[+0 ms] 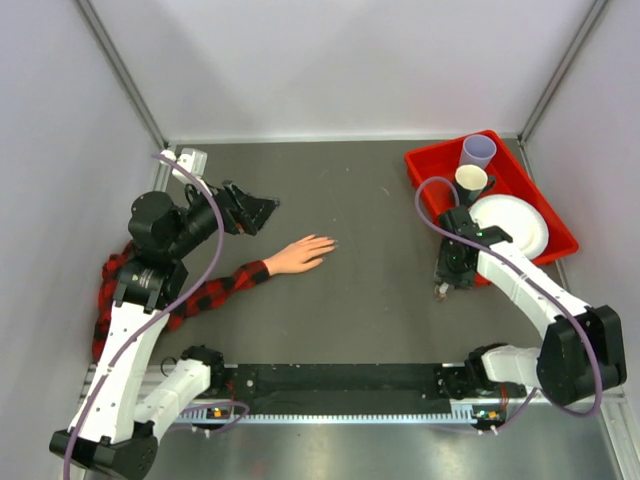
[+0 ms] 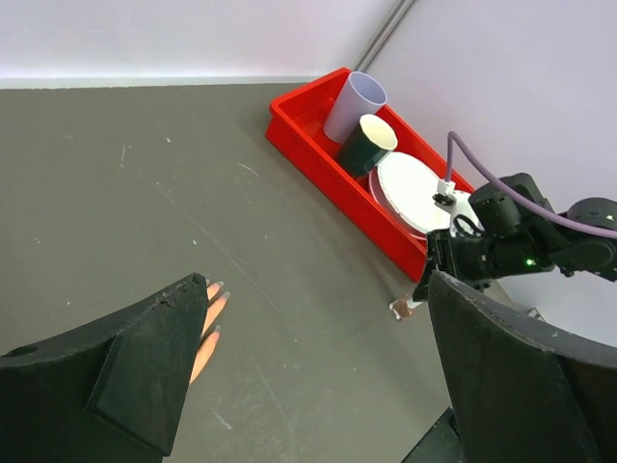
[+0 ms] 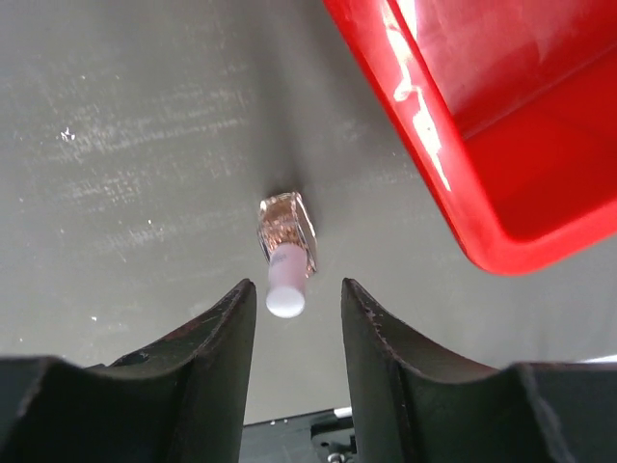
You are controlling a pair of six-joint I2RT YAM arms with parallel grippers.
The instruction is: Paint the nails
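The peach mannequin hand point(image 1: 300, 254) lies palm down on the grey table, its red-and-black plaid sleeve point(image 1: 205, 292) trailing left. Its nails point(image 1: 329, 243) point right; in the left wrist view the nails point(image 2: 219, 287) look greyish, partly hidden behind my left finger. My left gripper point(image 1: 255, 212) is open and empty, held above and behind the hand point(image 2: 318, 289). The small glittery nail polish bottle point(image 3: 286, 230) with a pale pink cap point(image 3: 285, 289) stands on the table. My right gripper point(image 3: 297, 286) is open just above it point(image 1: 444, 278), fingers either side of the cap, not touching.
A red tray point(image 1: 425, 165) at the back right holds a lilac cup point(image 1: 478, 150), a dark cup point(image 1: 471, 180) and a white plate point(image 1: 510, 222). Its corner point(image 3: 501, 251) lies close to the right of the bottle. Grey walls enclose the table.
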